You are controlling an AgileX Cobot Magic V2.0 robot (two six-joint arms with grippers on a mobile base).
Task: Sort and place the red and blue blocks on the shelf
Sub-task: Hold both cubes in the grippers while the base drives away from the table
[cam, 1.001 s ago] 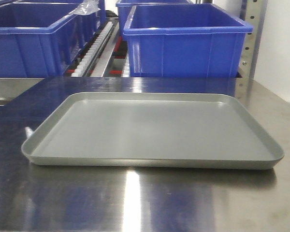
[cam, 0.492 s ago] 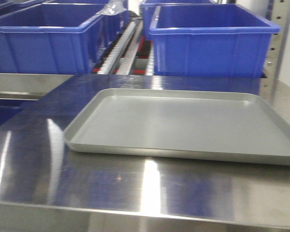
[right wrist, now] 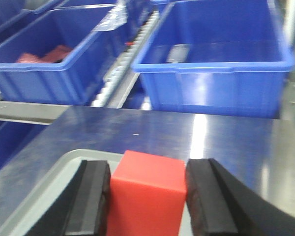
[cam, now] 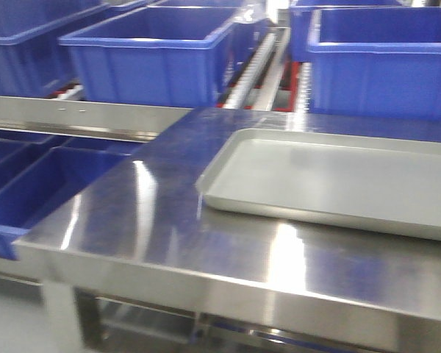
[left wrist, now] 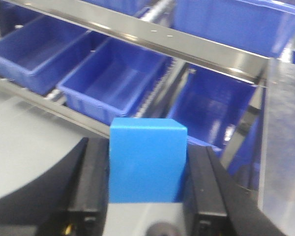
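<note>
The task looked about half done: no block showed on the tray (cam: pixel 231 154) on the steel table (cam: pixel 147 220), and neither block was on the shelf (left wrist: pixel 196 49) yet. The left gripper (left wrist: pixel 147 186) was clamped on the blue block (left wrist: pixel 147 157), which sat squarely between the black fingers (left wrist: pixel 94 187), with the lower blue crates (left wrist: pixel 113 81) ahead and below. The right gripper (right wrist: pixel 148 196) was clamped on the red block (right wrist: pixel 147 184), held above a corner of the tray and facing a large crate (right wrist: pixel 216 73). What was left, I judge, was matching each colour to its place on the shelf and setting both blocks down
</note>
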